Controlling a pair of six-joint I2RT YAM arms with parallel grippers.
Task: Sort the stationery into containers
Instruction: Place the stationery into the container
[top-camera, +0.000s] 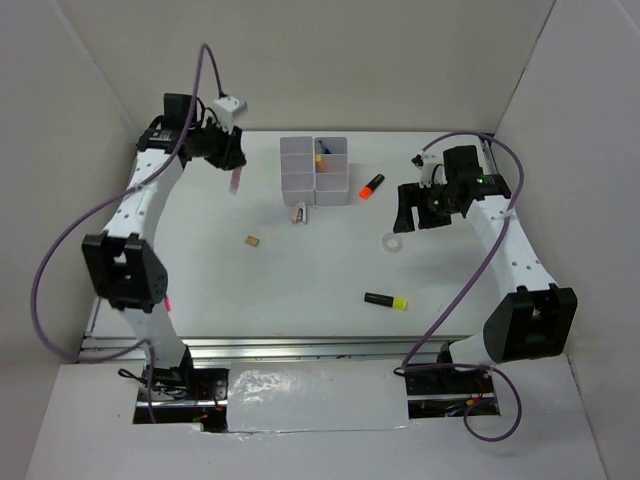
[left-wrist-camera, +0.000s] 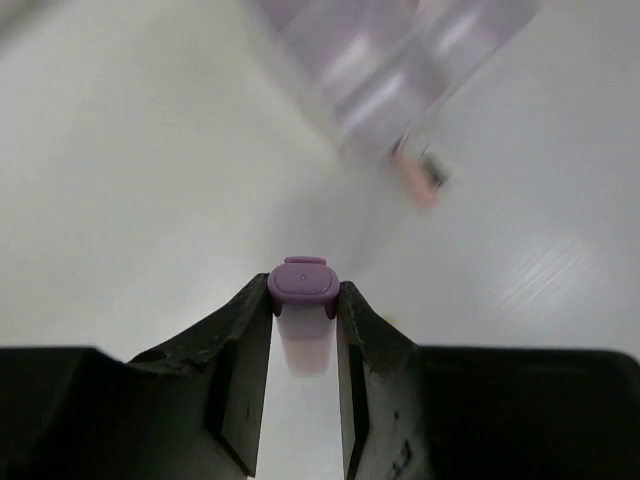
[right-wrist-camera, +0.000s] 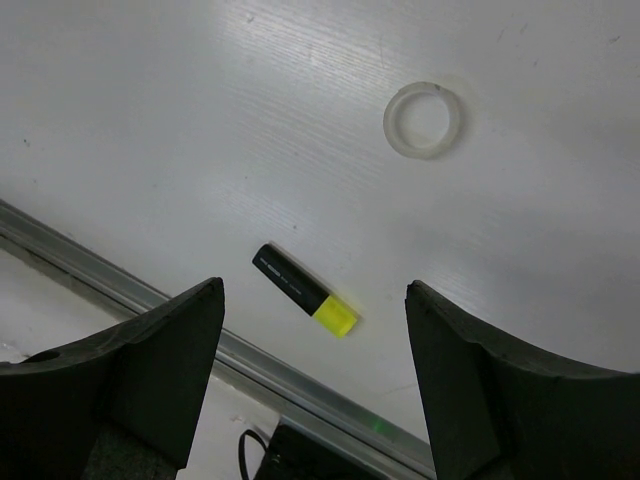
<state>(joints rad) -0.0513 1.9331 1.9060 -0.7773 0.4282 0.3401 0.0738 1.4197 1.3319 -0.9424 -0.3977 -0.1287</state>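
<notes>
top view: the left gripper (top-camera: 232, 163) is raised at the far left, clamped on a pink marker (top-camera: 236, 181) that hangs below its fingers. the containers (top-camera: 314, 170) sit to its right, well apart from it. a small stapler (top-camera: 299, 212) lies just beside the bins' near wall. the tan eraser (top-camera: 253, 240) is out on the open table (top-camera: 300, 290). the orange highlighter (top-camera: 372, 185) lies just right of the bins. the tape ring (top-camera: 394, 243) and the yellow highlighter (top-camera: 386, 300) are nearer the front. the right gripper (top-camera: 415, 220) hangs above the ring's side of the table.

left wrist view: both fingers (left-wrist-camera: 245, 350) press the marker's barrel just under its cap. the cap end faces the camera and the bins are a blur ahead. we judge the marker light, stiff and smooth. the grip is high and the body hangs long below it, so the marker could swing or slip. taking it mid-barrel would suit it better.

right wrist view: the jaws are spread wide with nothing between them. the yellow highlighter and the ring lie on the table below. we judge the highlighter to be a short, flat-sided body, easy to take across its width. the ring is thin and low, and we think it is best pinched across its wall.
</notes>
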